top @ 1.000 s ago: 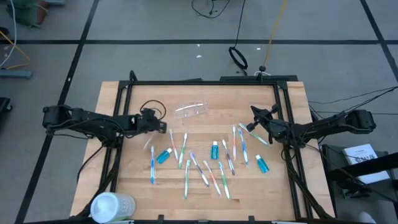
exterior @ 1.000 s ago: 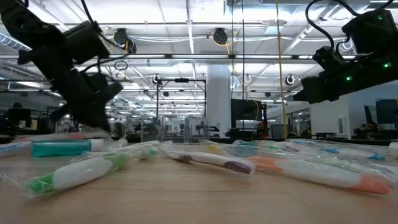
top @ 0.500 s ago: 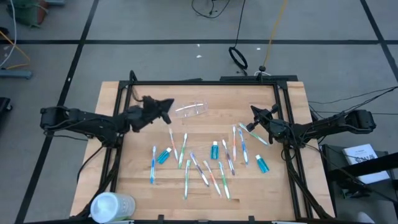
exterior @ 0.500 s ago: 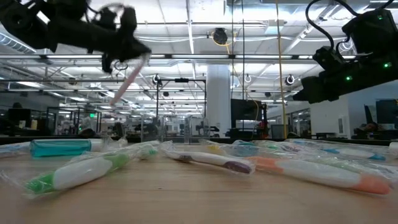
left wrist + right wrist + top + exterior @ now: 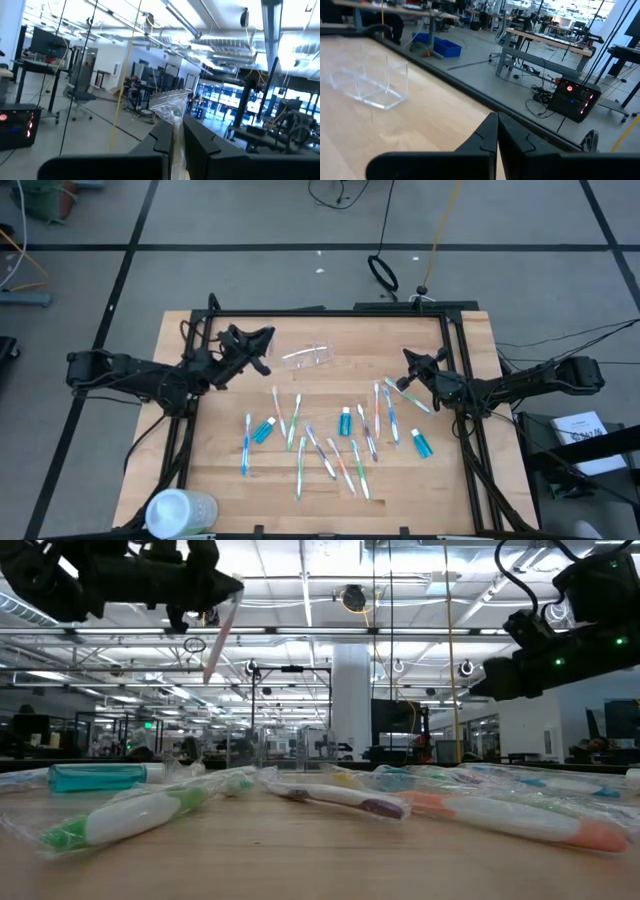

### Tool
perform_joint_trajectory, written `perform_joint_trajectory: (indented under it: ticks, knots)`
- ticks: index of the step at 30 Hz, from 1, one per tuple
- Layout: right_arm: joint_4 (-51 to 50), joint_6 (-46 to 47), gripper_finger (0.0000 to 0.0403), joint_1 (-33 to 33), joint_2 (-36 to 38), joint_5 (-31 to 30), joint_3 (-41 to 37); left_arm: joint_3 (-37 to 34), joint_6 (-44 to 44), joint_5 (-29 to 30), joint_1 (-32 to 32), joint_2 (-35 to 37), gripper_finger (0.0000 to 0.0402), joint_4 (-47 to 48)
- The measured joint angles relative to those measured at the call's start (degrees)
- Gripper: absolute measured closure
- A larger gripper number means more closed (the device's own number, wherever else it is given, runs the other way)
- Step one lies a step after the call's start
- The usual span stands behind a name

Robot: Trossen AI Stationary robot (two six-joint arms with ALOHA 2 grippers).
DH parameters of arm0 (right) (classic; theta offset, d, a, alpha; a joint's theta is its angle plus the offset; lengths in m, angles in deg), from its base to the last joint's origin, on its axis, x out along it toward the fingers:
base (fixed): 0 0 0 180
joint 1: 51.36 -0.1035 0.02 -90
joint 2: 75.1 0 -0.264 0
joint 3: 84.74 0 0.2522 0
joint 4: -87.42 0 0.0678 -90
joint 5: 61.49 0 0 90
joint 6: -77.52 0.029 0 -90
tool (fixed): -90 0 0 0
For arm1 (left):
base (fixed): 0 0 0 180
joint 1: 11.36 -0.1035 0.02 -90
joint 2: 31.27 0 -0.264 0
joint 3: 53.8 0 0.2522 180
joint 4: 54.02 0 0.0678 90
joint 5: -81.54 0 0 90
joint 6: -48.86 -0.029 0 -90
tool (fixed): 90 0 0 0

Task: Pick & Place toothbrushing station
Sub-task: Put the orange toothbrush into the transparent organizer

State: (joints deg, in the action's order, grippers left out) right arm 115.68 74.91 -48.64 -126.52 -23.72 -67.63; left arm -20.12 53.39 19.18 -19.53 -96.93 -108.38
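Observation:
My left gripper (image 5: 262, 338) is raised over the table's far left and is shut on a pink toothbrush in a clear wrapper (image 5: 218, 638). It also shows in the low view (image 5: 225, 588) and in the left wrist view (image 5: 173, 134). A clear plastic box (image 5: 306, 357) lies on the table just right of that gripper. Several pastel toothbrushes (image 5: 322, 438) and teal toothpaste tubes (image 5: 263, 430) lie flat on the middle of the table. My right gripper (image 5: 410, 361) hovers at the far right, shut and empty, as its wrist view shows (image 5: 497, 131). My left gripper pinches the wrapped pink toothbrush between its two fingers, near one end. The clear wrapper end (image 5: 171, 106) sticks out past the fingertips. The rest of the brush (image 5: 215, 650) hangs slanting down below the fingers, lifted clear of the table.
A bigger white cylindrical container (image 5: 180, 510) lies at the table's near left corner. A black frame (image 5: 330, 312) runs along the far edge and both sides. A green toothbrush (image 5: 412, 396) lies under my right arm. There is bare wood along the near edge.
My left gripper has risen from the table with the pink toothbrush and gone toward the far edge, close to the clear box. The brush is now lifted clear and hangs steeper than half a second ago.

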Motion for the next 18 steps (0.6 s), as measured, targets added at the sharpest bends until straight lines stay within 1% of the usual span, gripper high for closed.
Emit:
perform_joint_trajectory:
  ticks: [4, 7, 13, 18]
  knots:
    - [2.6, 0.0, 0.0402, 1.3, 0.0, 0.0, 0.0, 1.2, -3.1, -0.2, -0.3, -7.2, 0.0376, -6.8]
    - [2.7, 0.0, 0.0402, 2.0, 0.0, 0.0, 0.0, 3.7, -5.7, -0.2, -1.4, -12.8, 0.0376, -10.4]
    - [2.4, -1.5, 0.0402, 3.1, 0.0, 0.0, 0.0, 10.0, -10.3, -0.1, -5.0, -21.6, 0.0376, -11.1]
    - [2.3, -2.8, 0.0402, 3.7, 0.0, 0.0, 0.0, 12.7, -10.2, 1.8, -7.3, -27.2, 0.0376, -11.1]
